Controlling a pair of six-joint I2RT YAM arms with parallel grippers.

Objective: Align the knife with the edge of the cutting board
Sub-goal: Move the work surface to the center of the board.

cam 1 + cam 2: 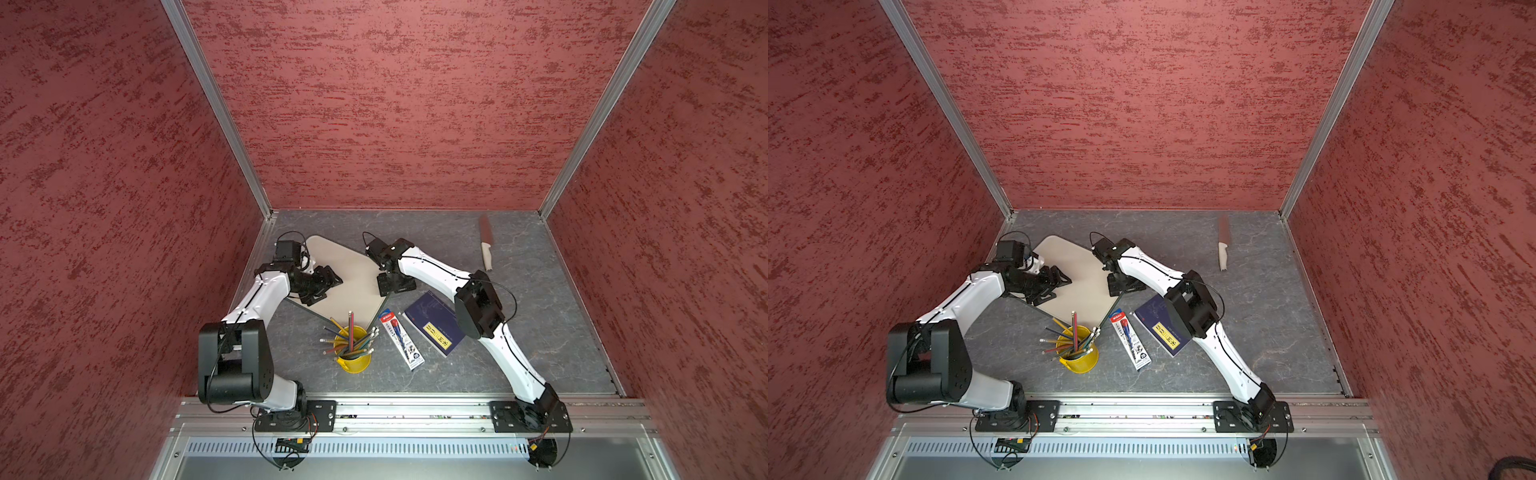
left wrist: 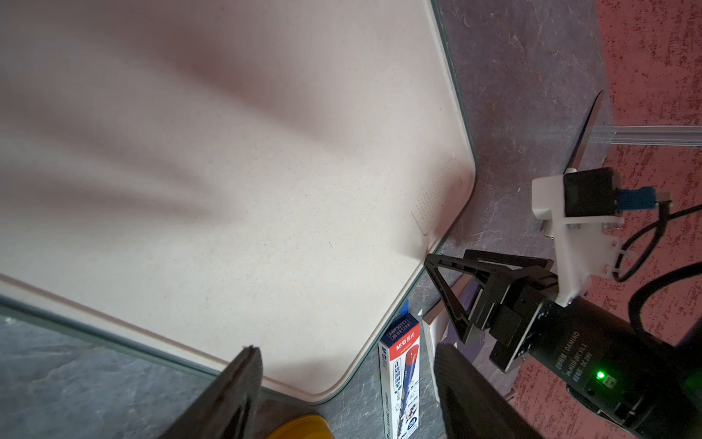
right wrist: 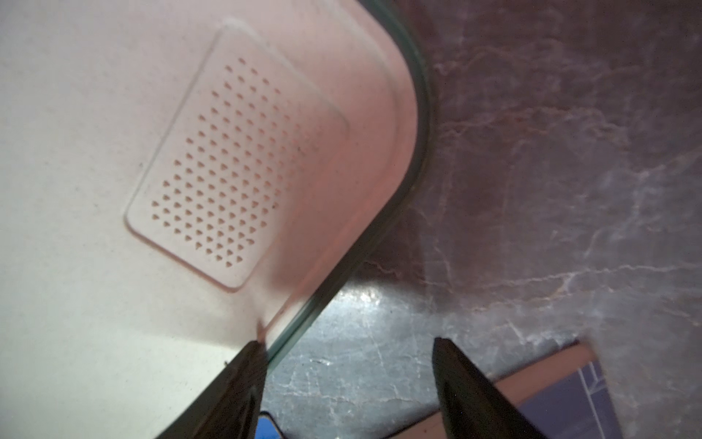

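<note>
Listing what we find on the tabletop (image 1: 540, 332), a dark grey, stone-look surface with pale veins.

Cutting board (image 1: 353, 266): flat beige rectangle with rounded corners, a thin dark-green rim and a matte, faintly speckled face. An outlined panel of tiny triangular dimples (image 3: 235, 159) sits by one corner. The board lies skewed at centre-left, one corner pointing near.

Knife (image 1: 485, 247): glossy reddish-brown blade and smooth white handle. It lies at the far right, blade toward the far wall, well apart from the board, and neither hand touches it. We judge alignment not yet begun.

Left hand (image 1: 324, 286): black fingers spread and holding nothing, well above the board's left side.

Right hand (image 3: 345, 340): fingers likewise apart and empty. They straddle the rim by the board's right corner, one tip at the beige face and one above bare stone. We judge both hands are placed to square the board, giving the knife a straight edge to meet.

Sundries: yellow cup of pencils (image 1: 353, 357), pen pack (image 1: 402, 340) and dark blue notebook (image 1: 432, 328), all by the board's near side.
</note>
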